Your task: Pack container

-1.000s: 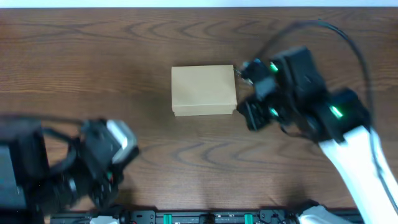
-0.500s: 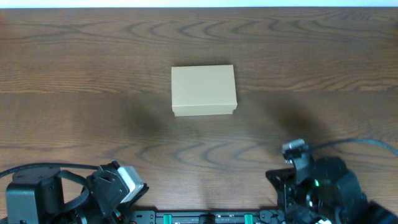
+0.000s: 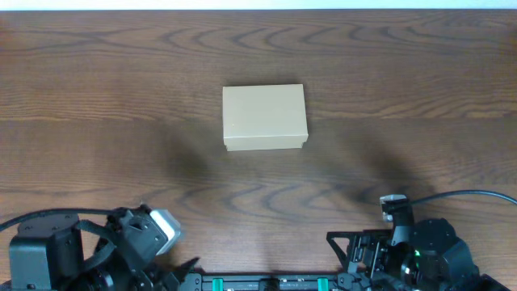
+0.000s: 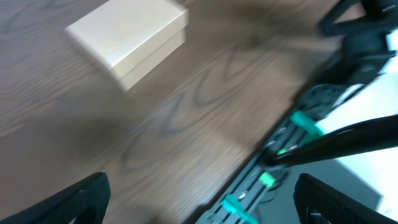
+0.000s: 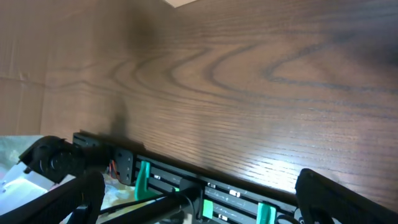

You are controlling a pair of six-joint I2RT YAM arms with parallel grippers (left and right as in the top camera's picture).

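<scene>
The container (image 3: 265, 117), a plain tan cardboard box with its flap lid down, sits alone on the dark wood table (image 3: 121, 73), a little back from the middle. In the left wrist view the container (image 4: 127, 37) lies far off at the upper left. My left gripper (image 4: 202, 202) is open, its dark fingers (image 4: 81, 199) spread wide over the table's front edge with nothing between them. My right gripper (image 5: 205, 199) is open too and empty, hanging above the front rail. Both arms are folded at the near edge, the left arm (image 3: 129, 246) and the right arm (image 3: 404, 250) far from the box.
A black rail with green clips (image 3: 266, 283) runs along the table's front edge; the rail (image 5: 205, 190) also shows under the right gripper, and the rail (image 4: 267, 180) under the left one. A black cable (image 3: 477, 194) loops from the right arm.
The right arm has pulled back from the box's right side to the table's front edge. The left arm has tucked in at the front left. The box has not moved.
</scene>
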